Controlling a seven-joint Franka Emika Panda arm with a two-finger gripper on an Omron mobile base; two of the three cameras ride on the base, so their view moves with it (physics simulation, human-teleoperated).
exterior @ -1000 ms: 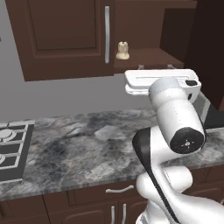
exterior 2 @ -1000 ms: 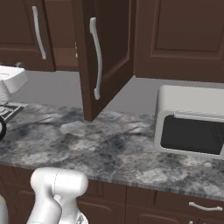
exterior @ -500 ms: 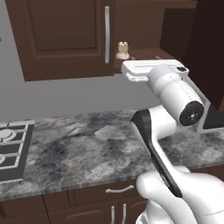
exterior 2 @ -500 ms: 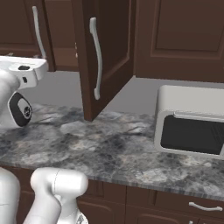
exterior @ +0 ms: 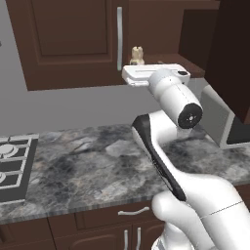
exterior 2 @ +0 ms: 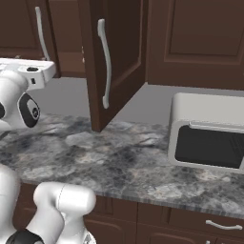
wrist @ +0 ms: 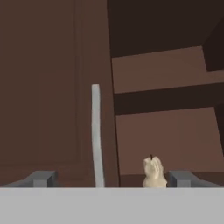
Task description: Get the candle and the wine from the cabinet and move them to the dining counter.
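The candle [exterior: 137,55] is a small cream lump standing at the front of the open cabinet's [exterior: 161,29] lower shelf. My white hand [exterior: 149,74] hovers level just below and in front of it. In the hand view my gripper [wrist: 111,179] is open, with its fingertips [wrist: 41,178] far apart and nothing between them. There the candle [wrist: 153,173] stands farther off, close to the right tip, right of the closed door's silver bar handle [wrist: 96,135]. The wine and the dining counter are out of view.
The cabinet's open door [exterior 2: 116,57] with its bar handle [exterior 2: 105,66] swings out over the marbled counter [exterior 2: 119,162]. A white toaster oven [exterior 2: 209,138] sits at the right. A stove [exterior: 12,166] lies at the counter's left end. An inner shelf [wrist: 168,98] crosses above the candle.
My hand has risen and moved left toward the cabinet, up to the candle's shelf. The jaws have opened slightly wider.
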